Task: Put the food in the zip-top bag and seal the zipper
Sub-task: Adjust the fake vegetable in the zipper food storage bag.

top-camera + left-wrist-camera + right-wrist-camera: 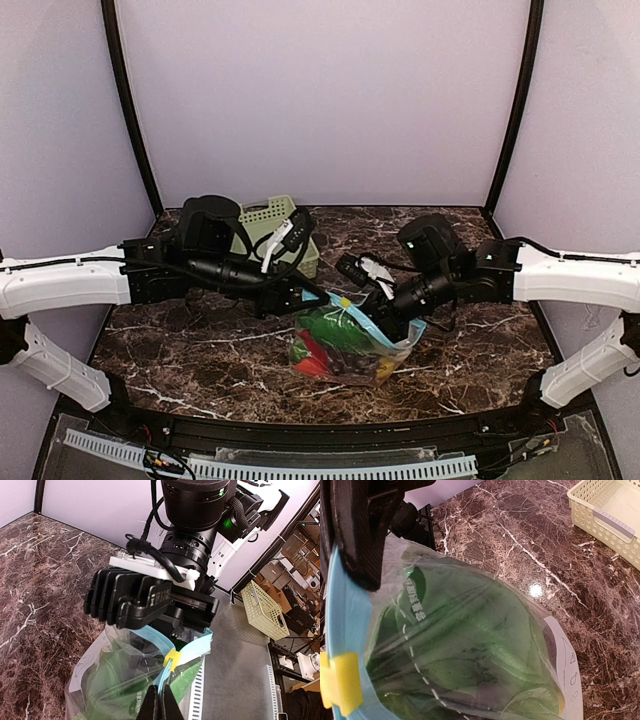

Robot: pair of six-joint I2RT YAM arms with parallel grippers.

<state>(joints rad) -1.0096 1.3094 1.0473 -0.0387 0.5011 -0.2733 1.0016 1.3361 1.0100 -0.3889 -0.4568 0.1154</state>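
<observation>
The zip-top bag hangs tilted just above the marble table, between both grippers. The food is inside it: green bok choy fills the right wrist view, and red chilli shows low in the bag. My left gripper is shut on the light blue zipper, just below the yellow slider. Seen from above, my right gripper is at the bag's mouth and shut on it. Its fingers are hidden in its own view, where the slider sits at the left edge.
A pale green slotted basket stands at the back left of the table, behind the left arm, and appears as basket in the right wrist view. A white cable duct runs along the near edge.
</observation>
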